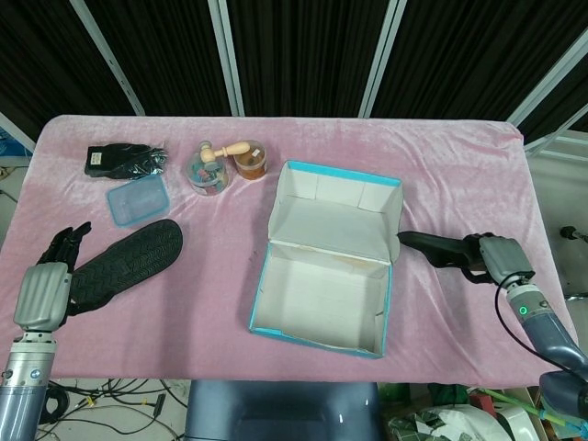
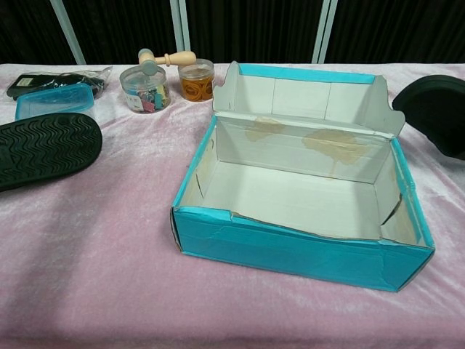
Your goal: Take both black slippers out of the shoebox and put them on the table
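Note:
The teal shoebox [image 1: 259, 285] stands open mid-table, its white inside holding nothing, also in the chest view [image 2: 290, 251]. One black slipper [image 1: 124, 262] lies sole-up on the pink cloth to the left [image 2: 43, 149]. My left hand [image 1: 44, 285] sits at its toe end with the fingers [image 1: 64, 241] straight and apart, not gripping it. My right hand [image 1: 491, 259] grips the second black slipper [image 1: 432, 248] just right of the box, low over the cloth. The chest view shows only that slipper's heel end [image 2: 436, 109].
At the back left are a blue-lidded container [image 1: 138, 200], a black bundle [image 1: 124, 159], a jar of coloured clips [image 1: 207, 175], a wooden mallet [image 1: 230, 149] and a small orange jar [image 1: 251, 165]. The box's raised lid [image 1: 335, 216] stands at its far side.

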{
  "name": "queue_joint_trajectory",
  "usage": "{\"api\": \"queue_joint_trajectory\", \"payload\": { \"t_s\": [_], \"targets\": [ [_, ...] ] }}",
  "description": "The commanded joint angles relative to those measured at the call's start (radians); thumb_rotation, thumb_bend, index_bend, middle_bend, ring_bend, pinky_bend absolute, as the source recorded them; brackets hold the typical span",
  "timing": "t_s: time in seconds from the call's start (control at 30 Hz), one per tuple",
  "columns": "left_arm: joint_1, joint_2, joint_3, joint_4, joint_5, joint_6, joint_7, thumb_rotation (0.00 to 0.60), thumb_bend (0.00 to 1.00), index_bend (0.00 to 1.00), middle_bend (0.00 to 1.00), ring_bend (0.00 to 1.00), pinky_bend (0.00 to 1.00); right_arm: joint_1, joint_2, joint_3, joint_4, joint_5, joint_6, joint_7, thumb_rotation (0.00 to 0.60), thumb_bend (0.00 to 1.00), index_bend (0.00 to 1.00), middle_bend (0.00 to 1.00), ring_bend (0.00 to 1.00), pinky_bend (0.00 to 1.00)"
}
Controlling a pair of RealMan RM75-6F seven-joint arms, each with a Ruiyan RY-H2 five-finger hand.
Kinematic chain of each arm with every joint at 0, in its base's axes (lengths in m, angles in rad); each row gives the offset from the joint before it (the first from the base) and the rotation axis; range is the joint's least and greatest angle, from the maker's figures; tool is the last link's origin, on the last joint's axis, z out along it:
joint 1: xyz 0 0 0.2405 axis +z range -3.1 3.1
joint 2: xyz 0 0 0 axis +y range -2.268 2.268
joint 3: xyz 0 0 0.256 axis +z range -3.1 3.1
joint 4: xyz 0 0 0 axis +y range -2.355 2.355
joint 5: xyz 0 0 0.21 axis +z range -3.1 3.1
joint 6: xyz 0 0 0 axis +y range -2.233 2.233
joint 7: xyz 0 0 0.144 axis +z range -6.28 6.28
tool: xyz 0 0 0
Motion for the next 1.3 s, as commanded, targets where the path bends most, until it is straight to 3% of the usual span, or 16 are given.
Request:
{"api": "queue_joint_trajectory", "payload": {
  "t_s": [0.03,0.1,0.27,0.33,0.53,0.87,1.1,1.3],
  "targets": [
    [0.002,0.001,0.001,0.001,0.001,0.0,-0.001,0.6,0.0,0.0,0.13,0.05,0.25,0.041,-0.019,0.005,-0.004,0.022,-0.046,-0.098,0.6,0.37,0.52,0.32,0.24,0.33],
    [0.005,0.001,0.002,0.001,0.003,0.0,-0.003,0.6,0.0,0.0,0.13,0.05,0.25,0.058,-0.021,0.009,-0.021,0.033,-0.06,-0.147,0.6,0.37,0.46,0.29,0.22,0.32],
    [0.011,0.002,0.005,0.005,0.007,0.003,-0.009,0.6,0.0,0.0,0.13,0.05,0.25,0.09,-0.014,0.028,-0.103,0.057,-0.071,-0.219,0.6,0.28,0.05,0.07,0.08,0.25],
    [0.015,0.005,0.003,0.006,0.006,0.006,-0.014,0.6,0.0,0.0,0.13,0.05,0.25,0.099,-0.002,0.045,-0.169,0.041,-0.041,-0.239,0.6,0.23,0.0,0.01,0.03,0.24],
    [0.021,0.006,0.002,0.01,0.011,0.011,-0.022,0.6,0.0,0.0,0.13,0.05,0.25,0.093,0.049,0.061,-0.278,0.014,0.019,-0.262,0.6,0.21,0.0,0.0,0.0,0.23],
    [0.036,0.01,-0.009,0.019,0.031,0.051,-0.006,0.6,0.0,0.01,0.13,0.05,0.25,-0.041,0.14,0.074,-0.406,-0.014,0.277,-0.259,0.6,0.21,0.0,0.0,0.0,0.23],
    [0.064,-0.009,0.009,0.068,0.078,0.118,0.095,0.6,0.0,0.04,0.13,0.05,0.18,-0.19,0.134,0.049,-0.435,-0.054,0.523,-0.275,0.6,0.26,0.0,0.0,0.0,0.23],
    [0.117,-0.003,0.059,0.069,0.125,0.165,0.109,0.6,0.0,0.05,0.13,0.05,0.17,-0.313,0.105,0.002,-0.417,-0.117,0.688,-0.265,0.6,0.26,0.0,0.0,0.0,0.23]
  ]
}}
